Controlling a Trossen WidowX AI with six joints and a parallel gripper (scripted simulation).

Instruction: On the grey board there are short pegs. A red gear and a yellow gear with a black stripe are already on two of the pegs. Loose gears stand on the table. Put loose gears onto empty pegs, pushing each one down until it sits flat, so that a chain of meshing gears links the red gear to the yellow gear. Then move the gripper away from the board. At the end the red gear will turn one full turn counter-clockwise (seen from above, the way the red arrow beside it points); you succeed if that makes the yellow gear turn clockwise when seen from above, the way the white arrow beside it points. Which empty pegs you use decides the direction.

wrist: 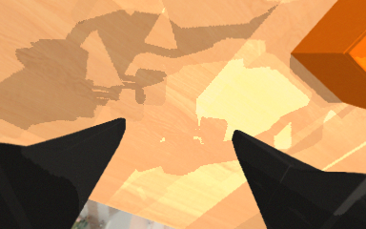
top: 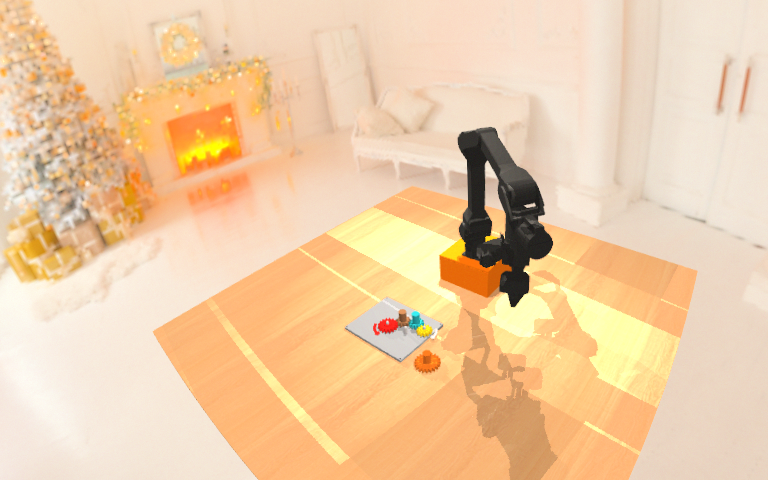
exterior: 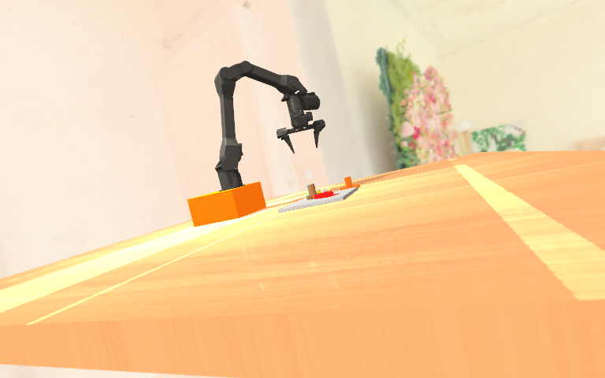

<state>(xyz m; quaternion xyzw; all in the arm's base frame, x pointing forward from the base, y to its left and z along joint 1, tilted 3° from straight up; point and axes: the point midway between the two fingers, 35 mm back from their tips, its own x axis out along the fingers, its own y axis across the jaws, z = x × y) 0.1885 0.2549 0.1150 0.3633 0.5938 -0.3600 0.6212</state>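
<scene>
The grey board (top: 368,338) (exterior: 294,208) lies on the table. On it the red gear (top: 387,325) (exterior: 324,194) is at the left and the yellow gear (top: 424,330) at the right. A brown gear with a tall handle (top: 402,316) (exterior: 311,190) and a cyan gear with a handle (top: 415,319) stand between and behind them; they look seated, in a row from red to yellow, though tooth contact is too small to confirm. An orange gear (top: 427,362) (exterior: 348,182) stands on the table off the board. My gripper (top: 514,304) (exterior: 305,150) (wrist: 180,129) is open and empty, high above the table, away from the board.
The orange base block (top: 467,275) (exterior: 213,209) (wrist: 324,72) carries the arm, behind the board. A red arrow (top: 376,333) is beside the red gear and a white arrow (top: 434,333) beside the yellow one. Arm shadows fall across the table.
</scene>
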